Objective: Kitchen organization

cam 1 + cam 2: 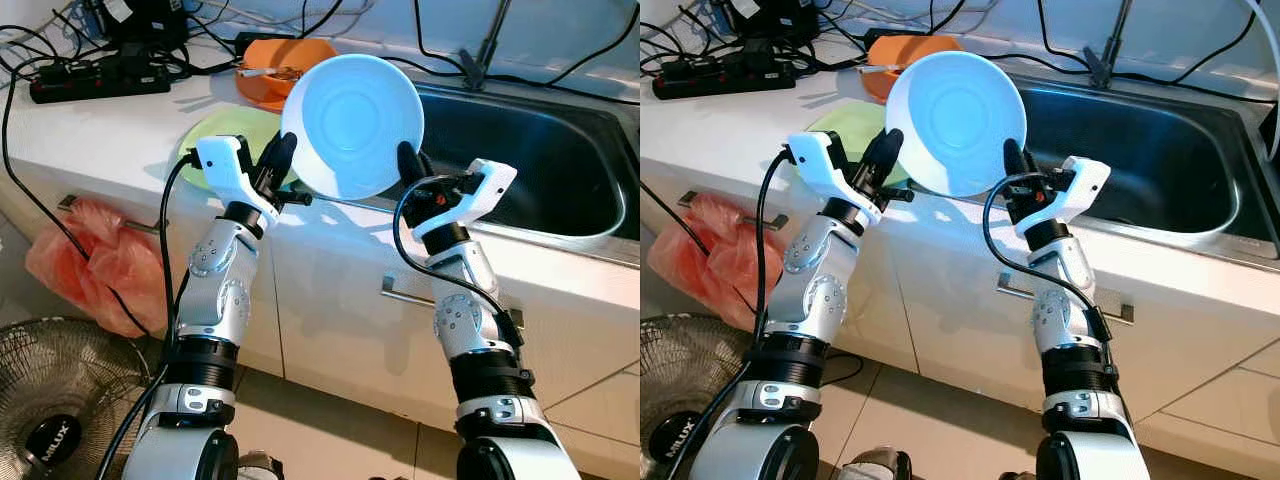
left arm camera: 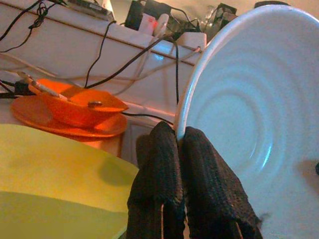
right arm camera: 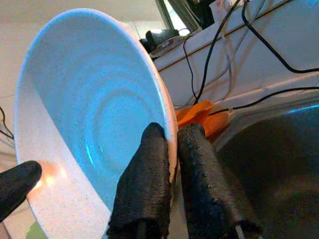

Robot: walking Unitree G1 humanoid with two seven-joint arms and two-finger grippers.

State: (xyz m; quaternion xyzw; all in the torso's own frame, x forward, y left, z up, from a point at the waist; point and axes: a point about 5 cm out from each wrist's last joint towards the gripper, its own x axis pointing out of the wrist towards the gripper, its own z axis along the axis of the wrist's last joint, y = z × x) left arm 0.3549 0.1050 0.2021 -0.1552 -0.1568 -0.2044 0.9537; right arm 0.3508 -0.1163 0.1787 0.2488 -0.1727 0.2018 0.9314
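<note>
1. White, faintly speckled bowl [image 1: 352, 125] held up on edge above the counter's [image 1: 120, 140] front edge, just beside the sink's [image 1: 560, 170] near-left corner; its concave face, ringed with shallow concentric ridges, tips toward the robot.
2. Left gripper [image 2: 180, 149] is clamped on the bowl's left rim, one knurled black finger on each side of the wall; right gripper [image 3: 170, 144] pinches the opposite rim the same way; a two-sided hold probably keeps so wide and smooth a dish from swinging.
3. Pale green plate [image 1: 225, 140] lies flat on the counter behind the left gripper; orange dishes [image 1: 280, 70], stacked, sit farther back toward the wall, something small resting inside.
4. Steel sink looks dark, glossy, deep; black cables [image 1: 100, 60] trail along the counter's back edge.
5. Judgement: bowl is mid-carry, bound either for the sink or the stack; cannot tell which.
</note>
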